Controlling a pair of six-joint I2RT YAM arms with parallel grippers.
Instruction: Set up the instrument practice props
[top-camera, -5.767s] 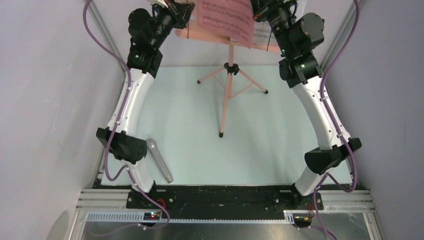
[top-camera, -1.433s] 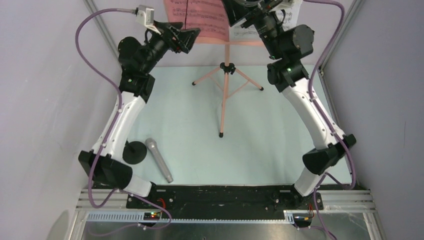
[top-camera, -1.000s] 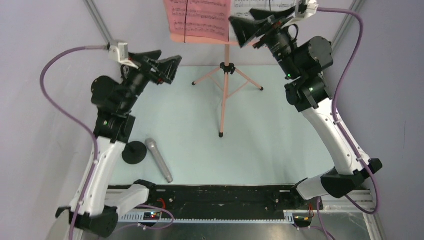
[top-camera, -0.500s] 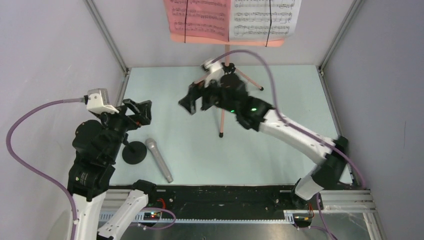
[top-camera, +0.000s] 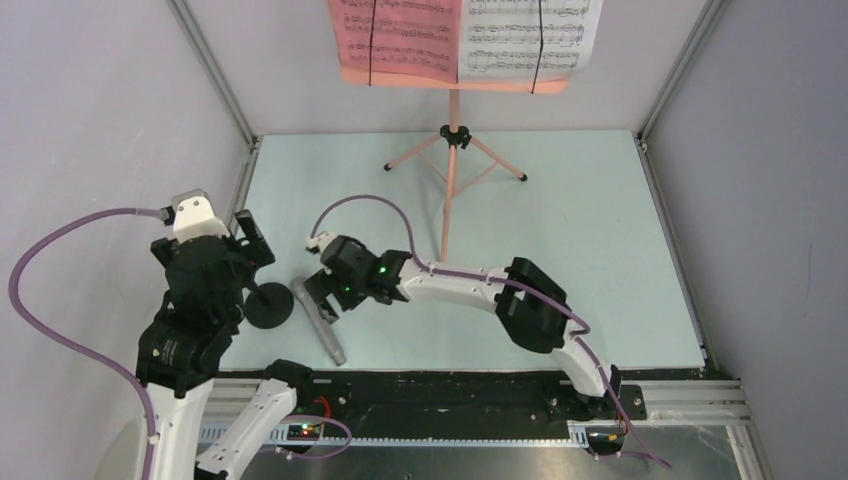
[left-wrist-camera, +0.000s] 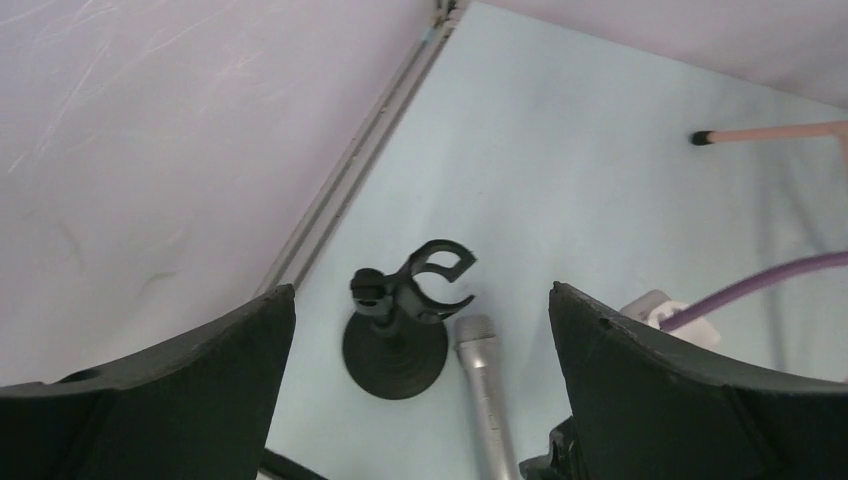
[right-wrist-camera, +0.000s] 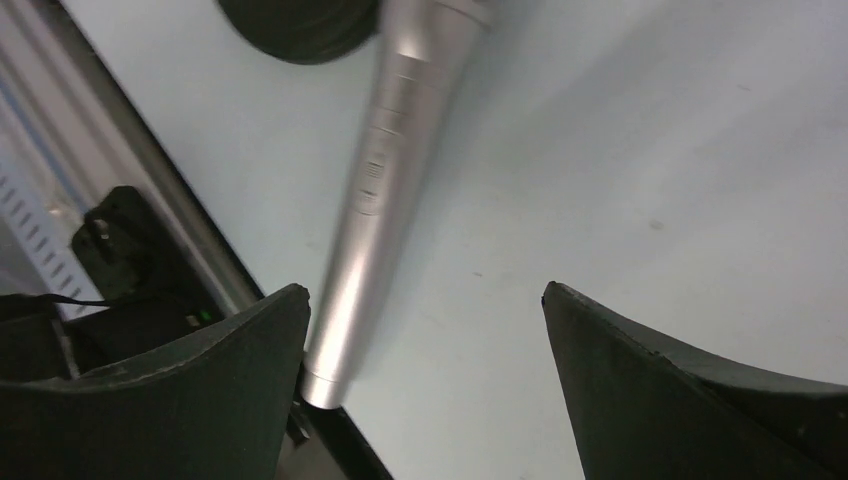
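Note:
The salmon-pink music stand (top-camera: 452, 182) stands at the back of the table. A pink page (top-camera: 400, 35) and a white page (top-camera: 530, 35) rest side by side on its desk. The grey microphone (top-camera: 320, 325) lies flat at the front left, beside the small black mic stand (top-camera: 266, 306). My left gripper (top-camera: 252, 240) hovers open above the mic stand (left-wrist-camera: 398, 335), nothing between its fingers. My right gripper (top-camera: 323, 299) is open and low over the microphone (right-wrist-camera: 385, 190), whose handle runs beside the left finger (right-wrist-camera: 200, 390). From the left wrist, the microphone (left-wrist-camera: 486, 395) appears right of the stand's clip.
Grey walls and an aluminium rail (top-camera: 235, 195) close in the left side. The black base rail (top-camera: 450, 390) runs along the table's near edge, close to the microphone's tail. The right arm stretches across the front of the pale blue table (top-camera: 580, 250).
Both arms have left the music stand. The right arm swung down and left to the microphone. The left arm pulled back over the mic stand. The pages stay on the desk.

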